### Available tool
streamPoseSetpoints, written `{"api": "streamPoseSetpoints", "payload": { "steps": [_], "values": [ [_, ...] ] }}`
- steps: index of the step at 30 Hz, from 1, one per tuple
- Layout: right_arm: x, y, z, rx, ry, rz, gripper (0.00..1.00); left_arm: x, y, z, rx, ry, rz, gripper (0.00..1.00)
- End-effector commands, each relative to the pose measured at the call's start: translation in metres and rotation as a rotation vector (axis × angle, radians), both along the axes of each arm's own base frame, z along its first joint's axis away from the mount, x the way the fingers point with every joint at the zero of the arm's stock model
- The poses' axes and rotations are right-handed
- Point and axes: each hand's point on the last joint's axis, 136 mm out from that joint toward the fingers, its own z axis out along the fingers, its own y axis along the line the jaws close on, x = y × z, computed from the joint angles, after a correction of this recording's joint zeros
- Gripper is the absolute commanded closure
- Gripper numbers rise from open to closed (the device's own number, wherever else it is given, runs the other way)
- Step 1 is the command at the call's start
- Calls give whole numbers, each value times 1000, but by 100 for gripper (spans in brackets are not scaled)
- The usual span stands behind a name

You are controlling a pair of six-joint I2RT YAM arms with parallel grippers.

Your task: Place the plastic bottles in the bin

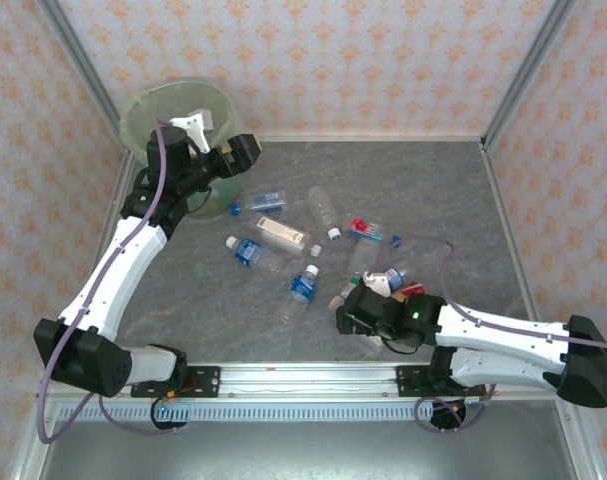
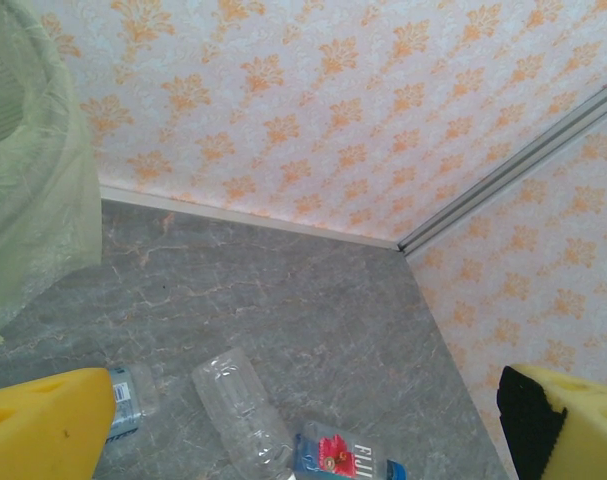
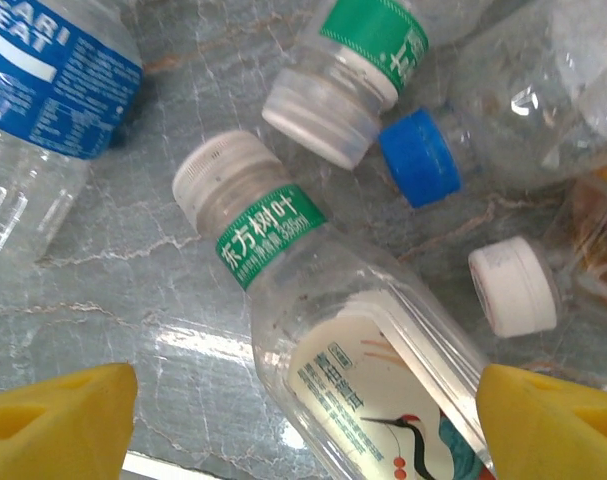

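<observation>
Right gripper (image 3: pixel 303 415) wide, straddling green-banded bottle (image 3: pixel 273 240), body cut off; left gripper (image 2: pixel 308 410) wide, bin (image 2: pixel 33 200) beside it cropped.

- Table (image 1: pixel 433 190): grey marbled stone-look top, smooth, with a soft sheen (a pale glare streak shows in the right wrist view).
- Bin (image 1: pixel 148 110), at ten o'clock in the top view: translucent pale-green plastic, lined with thin crinkled film.
- Bottle (image 3: pixel 373 340) with the green neck band: clear glossy plastic with a slick printed label; its cap (image 3: pixel 218 175) is dull, ribbed, whitish plastic.
- Blue cap (image 3: pixel 420 157), at one o'clock: ribbed plastic, matt.
- Fingers (image 3: pixel 58 420) of the right gripper (image 3: pixel 303 425): yellow, matt, faintly grainy.
- Walls (image 1: pixel 333 60): matt patterned paper, framed by brushed metal strips (image 1: pixel 523 80).
- Arm shells (image 1: pixel 123 260): smooth white plastic.
</observation>
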Motion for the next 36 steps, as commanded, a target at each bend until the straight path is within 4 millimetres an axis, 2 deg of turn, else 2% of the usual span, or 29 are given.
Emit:
{"api": "streamPoseSetpoints", "payload": {
  "steps": [1, 7, 17, 23, 29, 32, 34, 36],
  "values": [
    [-2, -19, -10, -63, -10, -86, 12, -8, -5, 8, -20, -23, -22, 1],
    [-4, -36, -16, -96, -20, -136, 10, -10, -4, 7, -13, -19, -20, 1],
    [-8, -22, -27, -70, 10, -92, 14, -10, -3, 7, -5, -20, -16, 1],
    [-7, -20, -40, -124, 22, -72, 15, -9, -4, 5, 3, -14, -19, 1],
    [0, -12, -49, -173, 4, -54, 25, -8, -3, 6, 13, -13, -16, 1],
    [10, -6, -45, -196, -35, -61, 28, -7, -2, 5, 24, -11, -13, 1],
    [17, 2, -43, -207, -61, -51, 35, -7, -2, 5, 26, -11, -11, 1],
    [23, 8, -41, -222, -84, -51, 36, -7, -2, 5, 27, -11, -11, 1]
  ]
}}
